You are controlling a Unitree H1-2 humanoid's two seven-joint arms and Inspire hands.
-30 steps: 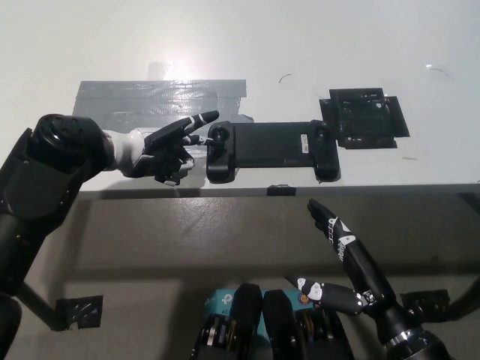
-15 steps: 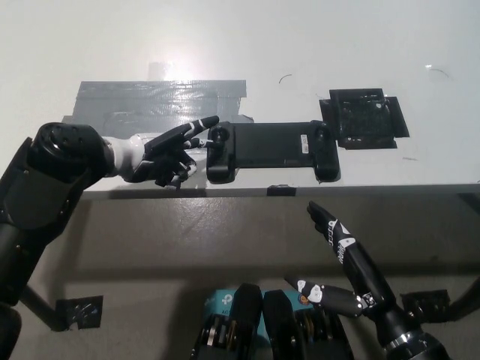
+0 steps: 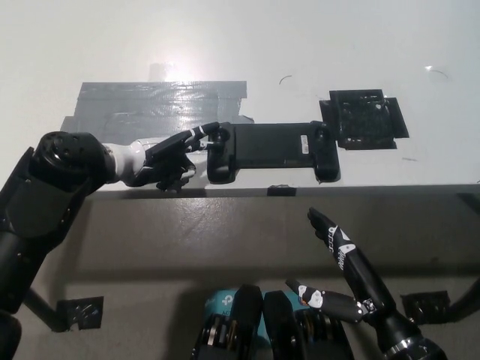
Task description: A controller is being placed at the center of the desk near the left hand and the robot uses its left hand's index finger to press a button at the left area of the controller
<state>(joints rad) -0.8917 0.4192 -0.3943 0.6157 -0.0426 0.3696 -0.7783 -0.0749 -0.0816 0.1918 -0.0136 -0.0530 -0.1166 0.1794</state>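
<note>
A black controller (image 3: 270, 150) lies flat near the front edge of the white surface (image 3: 300, 45), its long side running across the view, with a wider grip at each end and a small white label on its middle section toward the right. The left hand (image 3: 169, 157) reaches in from the left, low over the surface; one finger is stretched out to the right and its tip meets the upper part of the controller's left grip, on or just at a round control there, while the other fingers are curled under the palm, so the hand grips nothing and only points. Whether the control is actually pushed down cannot be told. Behind the left hand a patch of grey tape (image 3: 157, 101) is stuck flat on the surface, shiny with glare at its top edge. To the upper right of the controller, just beside its right end, a black square patch (image 3: 364, 118) lies on the surface. The right hand (image 3: 341, 274) rests well apart from the controller, below the front edge of the surface at the lower right, open, fingers spread and holding nothing.
</note>
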